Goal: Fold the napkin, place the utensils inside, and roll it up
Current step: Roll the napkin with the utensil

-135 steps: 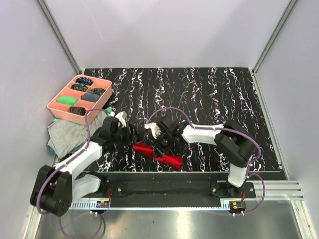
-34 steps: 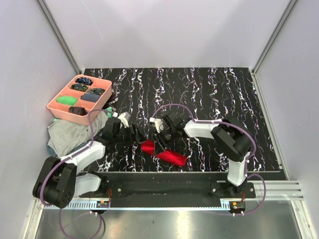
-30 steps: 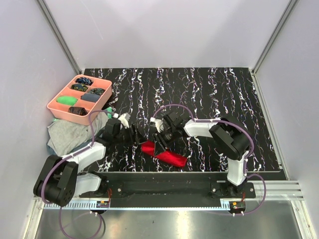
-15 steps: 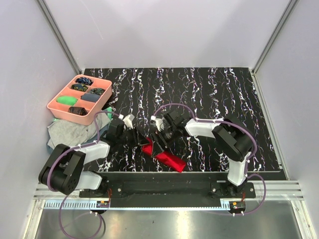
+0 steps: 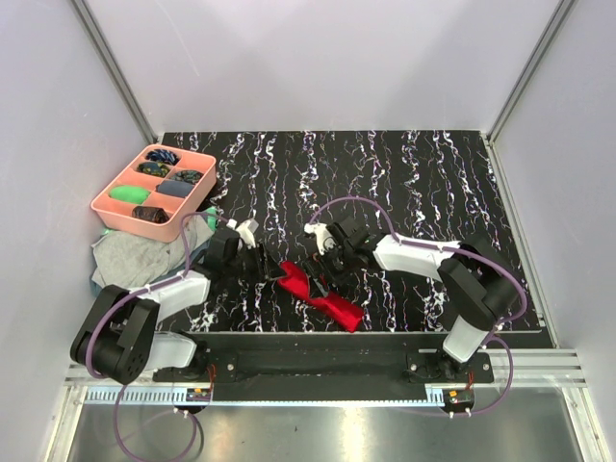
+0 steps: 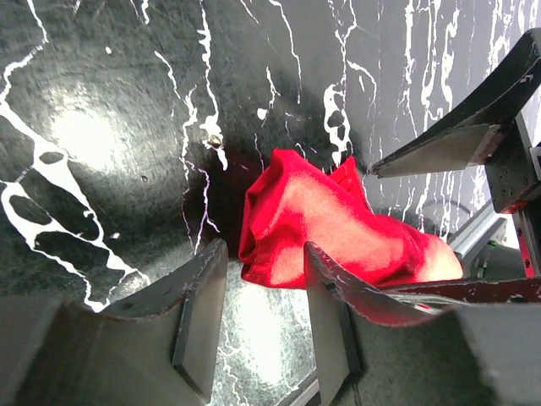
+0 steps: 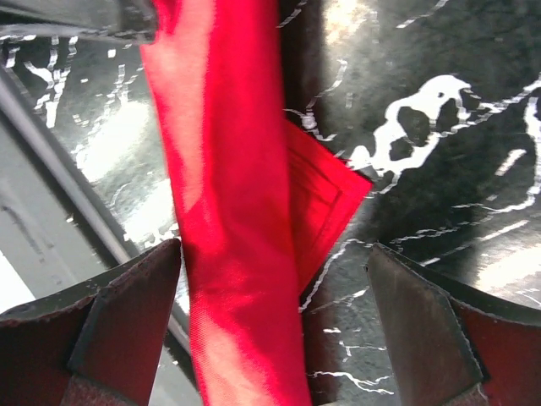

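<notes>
Both tools sit low over the black, white-veined surface [image 5: 404,183], one at each side of the napkin [image 5: 322,295]. My left tool [image 5: 258,267] points at the napkin's left end; in the left wrist view its fingers [image 6: 199,317] stand partly apart, and the end of the red cloth reaches in between their tips. Whether a tip touches the cloth I cannot tell. So that tool grasps nothing.

My right tool [image 5: 322,272] hangs above the middle of the napkin. In the right wrist view its two fingers [image 7: 127,313] are spread wide, one at each lower corner of the picture, and the red roll passes between them without either finger pressing on it. It is released.

From above, the napkin is a rolled red bundle lying slantwise near the front edge of the surface, its left end higher in the picture and its right end nearer the arm bases. A loose triangular corner sticks out from the side of the roll, flat on the surface, its hem stitching clear in the right wrist view. The left end looks bunched and rumpled. No utensils show in any view.

At the far left stands a pink tray [image 5: 114,208] with compartments holding small dark and green items, and beside it a pile of grey cloth [image 5: 130,258].
</notes>
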You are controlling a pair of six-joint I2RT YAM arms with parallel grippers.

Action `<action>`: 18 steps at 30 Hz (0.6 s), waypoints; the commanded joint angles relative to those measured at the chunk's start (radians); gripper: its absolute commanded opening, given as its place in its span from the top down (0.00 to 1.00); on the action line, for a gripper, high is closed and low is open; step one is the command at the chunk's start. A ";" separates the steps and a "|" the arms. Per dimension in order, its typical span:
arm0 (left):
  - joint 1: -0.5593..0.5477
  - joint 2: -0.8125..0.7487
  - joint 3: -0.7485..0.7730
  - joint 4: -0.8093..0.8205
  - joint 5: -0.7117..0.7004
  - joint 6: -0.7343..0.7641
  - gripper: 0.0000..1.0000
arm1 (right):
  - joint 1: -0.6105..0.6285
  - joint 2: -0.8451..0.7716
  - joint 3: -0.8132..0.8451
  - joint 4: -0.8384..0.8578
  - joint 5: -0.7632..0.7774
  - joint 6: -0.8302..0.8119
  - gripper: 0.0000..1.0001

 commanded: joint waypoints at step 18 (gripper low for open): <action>0.002 -0.132 0.121 -0.204 -0.105 0.078 0.49 | 0.058 0.044 0.042 -0.033 0.211 0.019 0.08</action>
